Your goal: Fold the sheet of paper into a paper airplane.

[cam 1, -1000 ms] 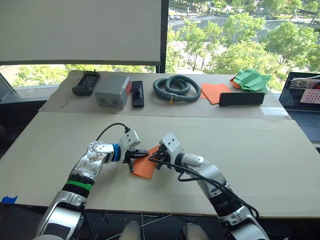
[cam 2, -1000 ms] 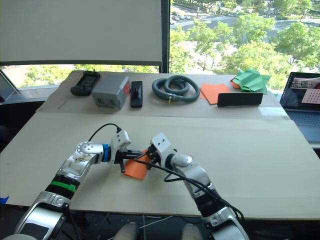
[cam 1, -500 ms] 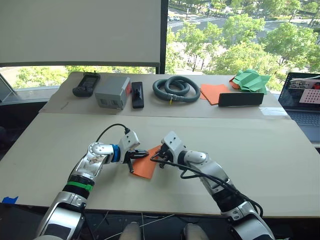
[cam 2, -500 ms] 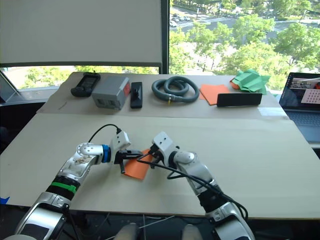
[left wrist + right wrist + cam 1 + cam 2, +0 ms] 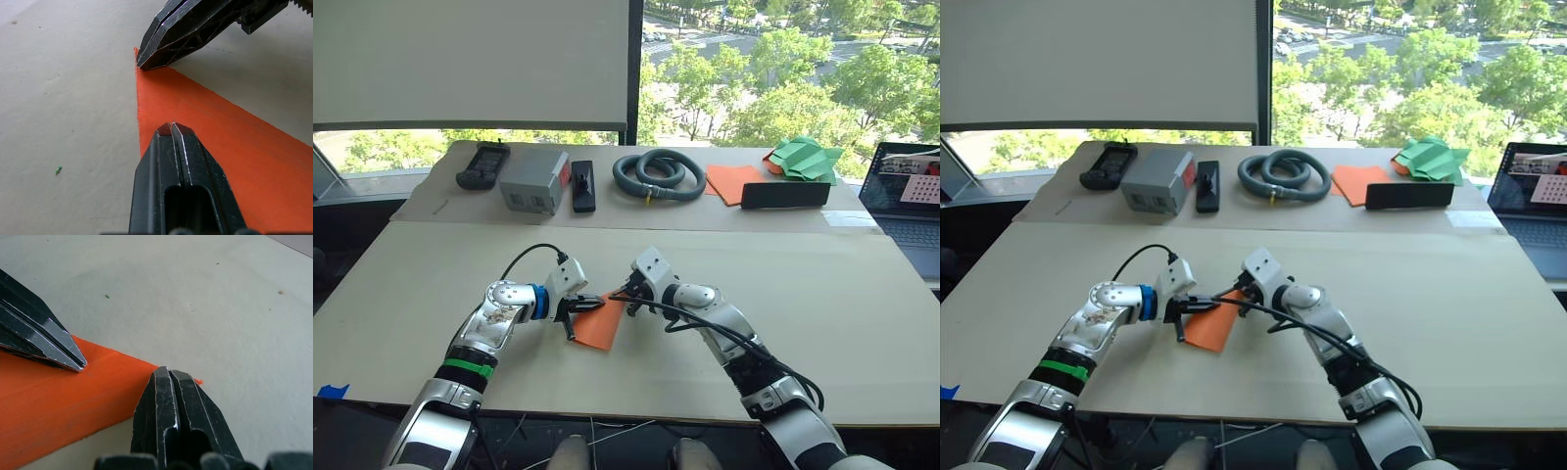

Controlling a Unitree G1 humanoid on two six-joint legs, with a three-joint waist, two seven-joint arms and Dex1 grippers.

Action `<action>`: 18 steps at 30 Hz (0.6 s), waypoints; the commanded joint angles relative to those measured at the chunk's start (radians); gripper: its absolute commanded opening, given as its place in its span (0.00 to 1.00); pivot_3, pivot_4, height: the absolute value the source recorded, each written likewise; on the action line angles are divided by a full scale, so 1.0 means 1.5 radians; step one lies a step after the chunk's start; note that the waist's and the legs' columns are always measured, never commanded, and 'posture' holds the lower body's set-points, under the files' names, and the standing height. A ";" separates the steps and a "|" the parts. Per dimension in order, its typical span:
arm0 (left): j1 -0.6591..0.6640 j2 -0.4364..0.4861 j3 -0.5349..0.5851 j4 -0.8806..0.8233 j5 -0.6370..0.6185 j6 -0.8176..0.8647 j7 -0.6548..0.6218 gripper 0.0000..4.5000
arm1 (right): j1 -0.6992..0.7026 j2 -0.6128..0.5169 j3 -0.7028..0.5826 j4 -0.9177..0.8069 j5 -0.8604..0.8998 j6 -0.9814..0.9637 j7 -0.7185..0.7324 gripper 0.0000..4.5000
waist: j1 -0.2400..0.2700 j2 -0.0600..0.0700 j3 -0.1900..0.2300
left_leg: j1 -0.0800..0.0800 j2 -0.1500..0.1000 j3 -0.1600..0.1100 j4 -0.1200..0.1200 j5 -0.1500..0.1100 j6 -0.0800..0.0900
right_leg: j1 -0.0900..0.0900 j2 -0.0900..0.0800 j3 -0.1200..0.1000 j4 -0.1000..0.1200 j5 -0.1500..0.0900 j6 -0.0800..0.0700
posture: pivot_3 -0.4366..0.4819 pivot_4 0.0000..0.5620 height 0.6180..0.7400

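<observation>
Pressing down on the sheet of paper (image 5: 599, 326), lying mid-desk (image 5: 862, 323) as a narrow folded wedge, with left pincer (image 5: 172, 128) and right pincer (image 5: 167, 373) both closed tight and gripping nothing, nose and wings probably still awaiting folding.

No legible text, label, brand, number or sign on anything.

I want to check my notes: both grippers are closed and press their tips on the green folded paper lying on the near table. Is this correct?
Not quite: the paper under the tips is orange, not green. The left eye view shows the left gripper and right gripper, both closed, on the orange paper on the near table. The green folded paper lies far back, at the right.
</observation>
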 commanded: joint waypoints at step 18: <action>0.018 0.018 -0.018 0.007 0.023 0.030 -0.012 0.01 | 0.123 0.000 0.074 -0.114 -0.008 0.062 0.055 0.00 | -0.002 0.001 -0.002 | 0.000 0.000 0.000 0.000 -0.001 -0.001 | 0.000 0.000 0.000 0.000 0.000 0.000 | 0.48 0.27 0.77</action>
